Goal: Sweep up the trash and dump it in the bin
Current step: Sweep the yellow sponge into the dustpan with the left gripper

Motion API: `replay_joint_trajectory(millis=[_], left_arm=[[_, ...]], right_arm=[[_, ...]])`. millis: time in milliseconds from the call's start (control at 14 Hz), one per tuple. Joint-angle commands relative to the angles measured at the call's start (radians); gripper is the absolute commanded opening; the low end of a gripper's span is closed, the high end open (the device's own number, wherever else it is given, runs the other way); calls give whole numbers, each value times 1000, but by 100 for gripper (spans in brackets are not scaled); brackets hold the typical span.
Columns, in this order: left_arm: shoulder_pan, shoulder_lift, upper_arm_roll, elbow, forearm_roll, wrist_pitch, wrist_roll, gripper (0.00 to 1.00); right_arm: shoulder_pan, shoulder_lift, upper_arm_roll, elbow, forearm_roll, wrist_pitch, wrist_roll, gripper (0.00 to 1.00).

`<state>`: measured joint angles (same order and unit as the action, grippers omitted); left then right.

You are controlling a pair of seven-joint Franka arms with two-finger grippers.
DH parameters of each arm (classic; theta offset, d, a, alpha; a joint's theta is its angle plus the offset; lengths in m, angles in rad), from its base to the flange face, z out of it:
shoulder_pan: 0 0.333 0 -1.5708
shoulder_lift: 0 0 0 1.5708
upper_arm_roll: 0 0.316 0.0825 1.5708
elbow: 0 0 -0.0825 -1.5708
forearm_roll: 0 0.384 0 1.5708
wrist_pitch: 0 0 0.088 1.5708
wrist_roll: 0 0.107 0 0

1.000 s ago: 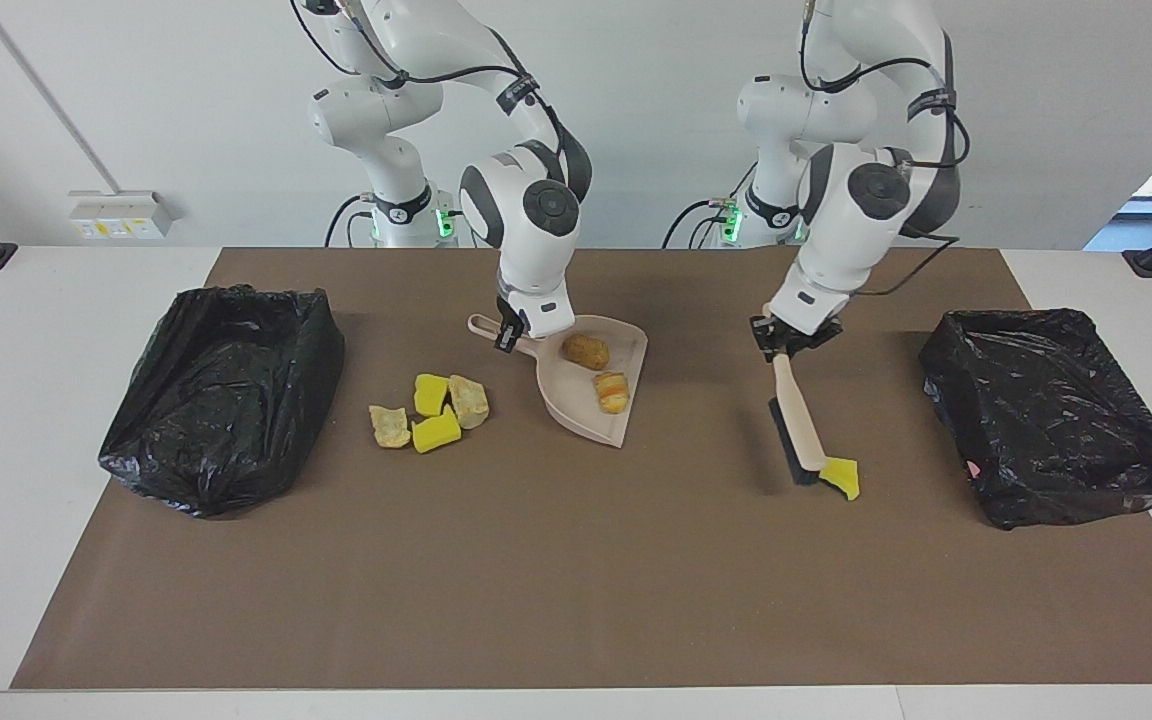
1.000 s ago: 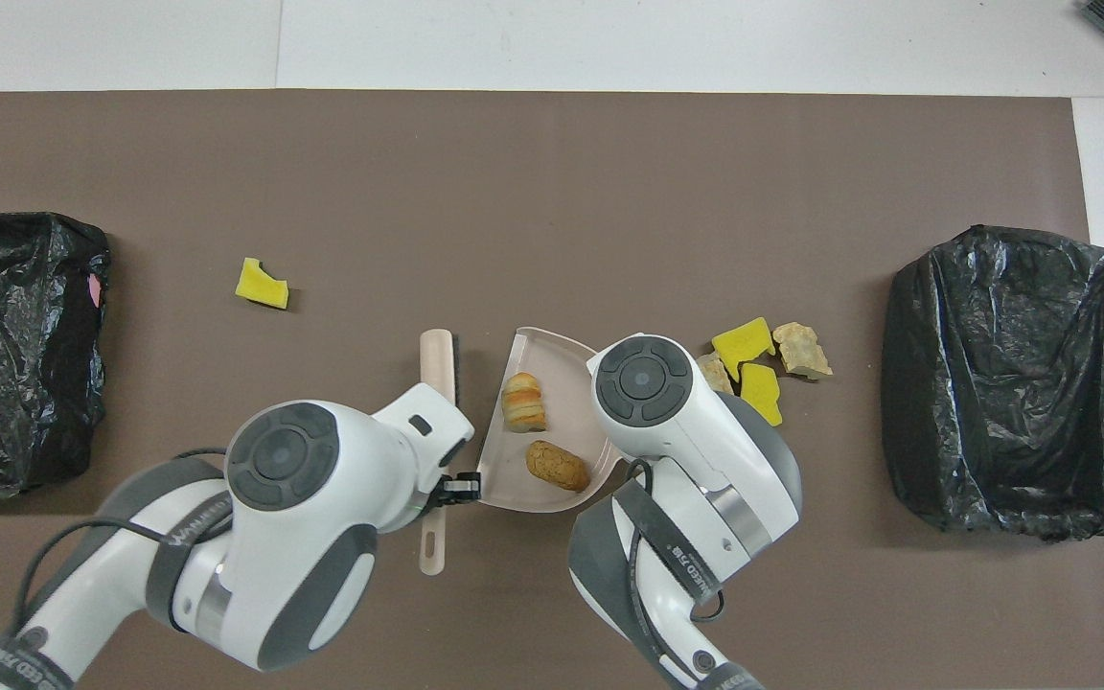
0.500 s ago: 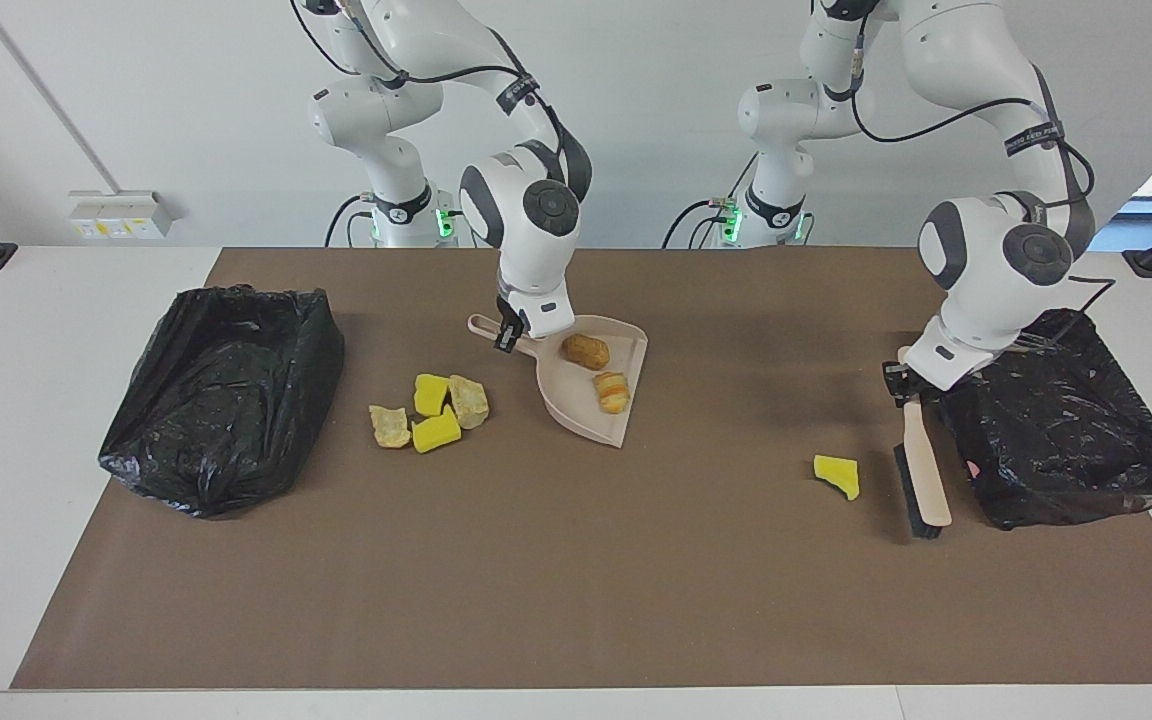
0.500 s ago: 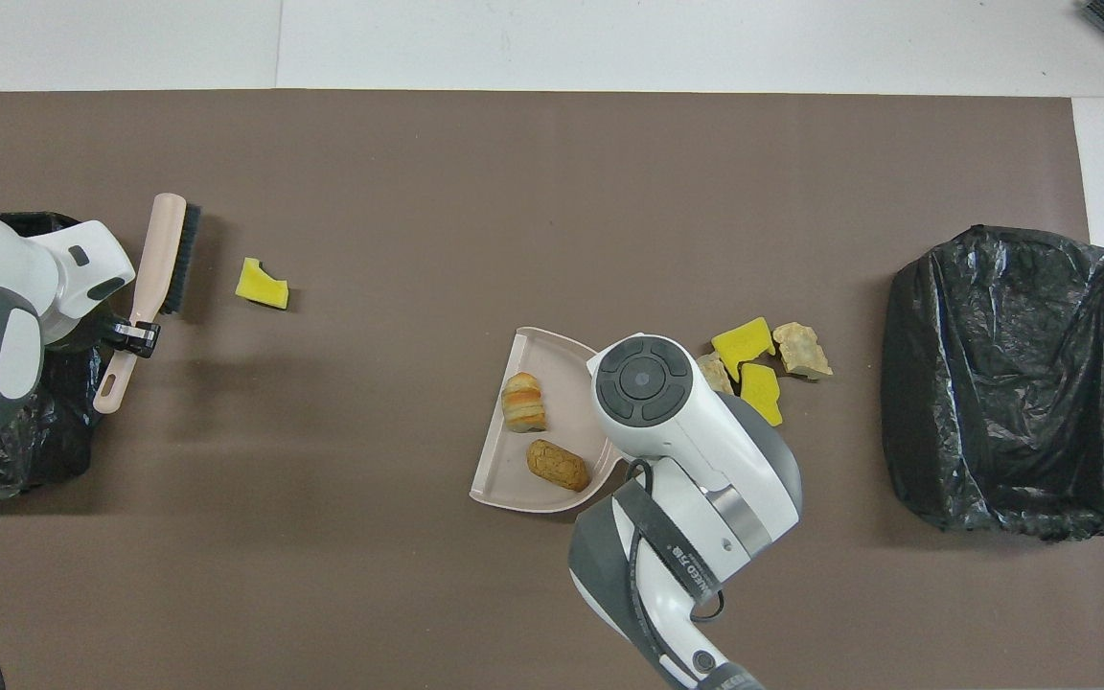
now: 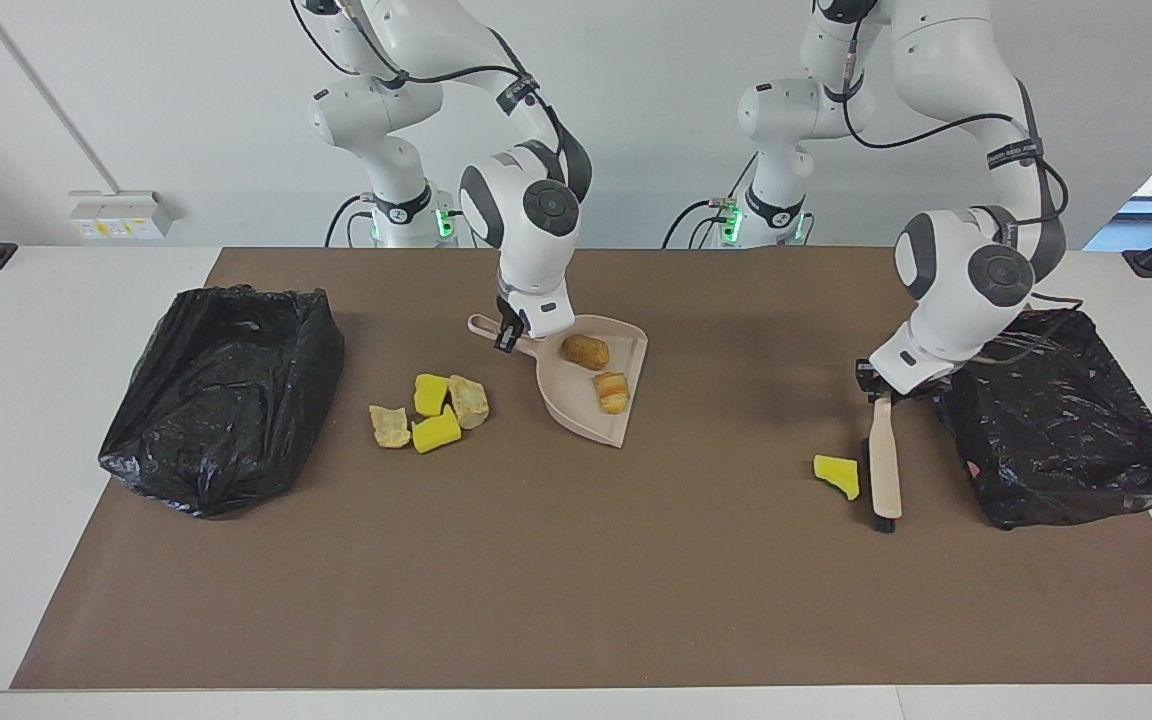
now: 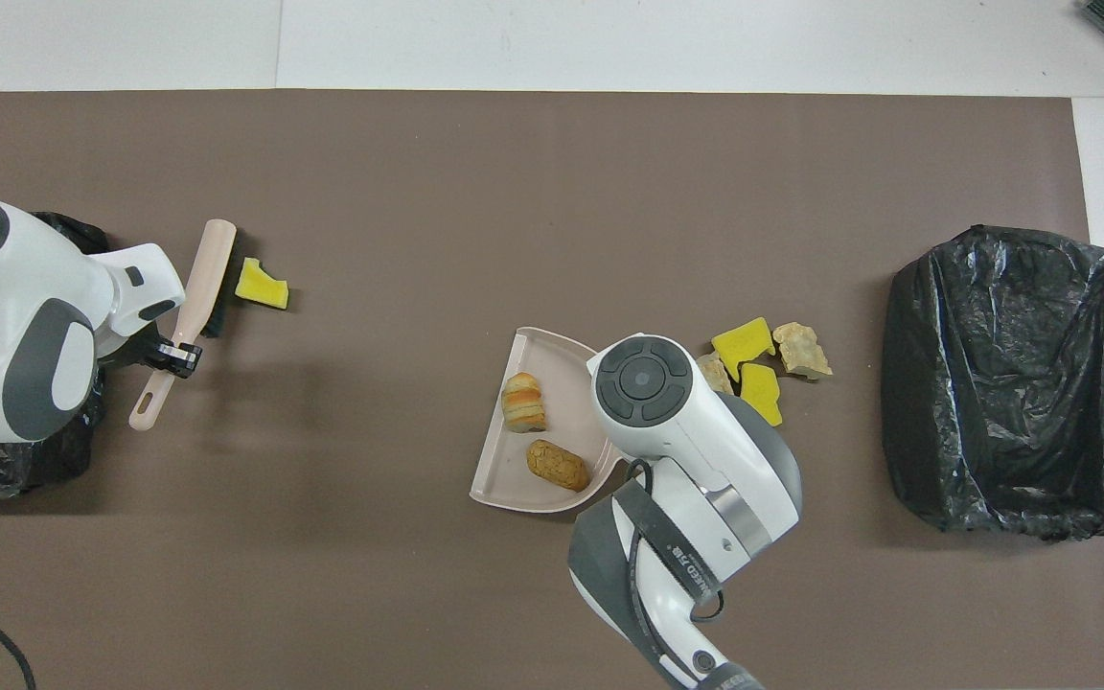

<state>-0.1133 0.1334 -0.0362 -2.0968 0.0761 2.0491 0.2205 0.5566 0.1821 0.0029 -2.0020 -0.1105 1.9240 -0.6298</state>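
The left gripper (image 5: 880,388) is closed on the handle of the brush (image 5: 884,470) at the right of the facing frame. The brush's long axis runs away from the robots, bristles touching a yellow scrap (image 5: 837,474). The right gripper (image 5: 508,333) grips the dustpan (image 5: 591,395) handle at centre; the pan's mouth faces the brush, with two lumps (image 5: 598,368) inside. Four scraps (image 5: 428,410) lie beside it.

Both arms are glossy white with dark grey joint caps, black cables, and seemingly green-lit bases.
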Motion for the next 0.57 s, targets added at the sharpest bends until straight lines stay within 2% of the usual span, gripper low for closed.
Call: replay_joint_trajectory(millis=[0,214,500], left_arm=[[-136,-104,13,-141,-106,-9,-35,0],[-308,-126,12,-149,-153,-15,-192,0],[-465,-135,13,-143,-315,-3,-346,0]], right_arm=[[-3,-26,5,-24,-8,-2,29,0],[-3,-26,5,-24,-8,-3,29,0],[-3,-26,5,-24,-8,-4,29,0]])
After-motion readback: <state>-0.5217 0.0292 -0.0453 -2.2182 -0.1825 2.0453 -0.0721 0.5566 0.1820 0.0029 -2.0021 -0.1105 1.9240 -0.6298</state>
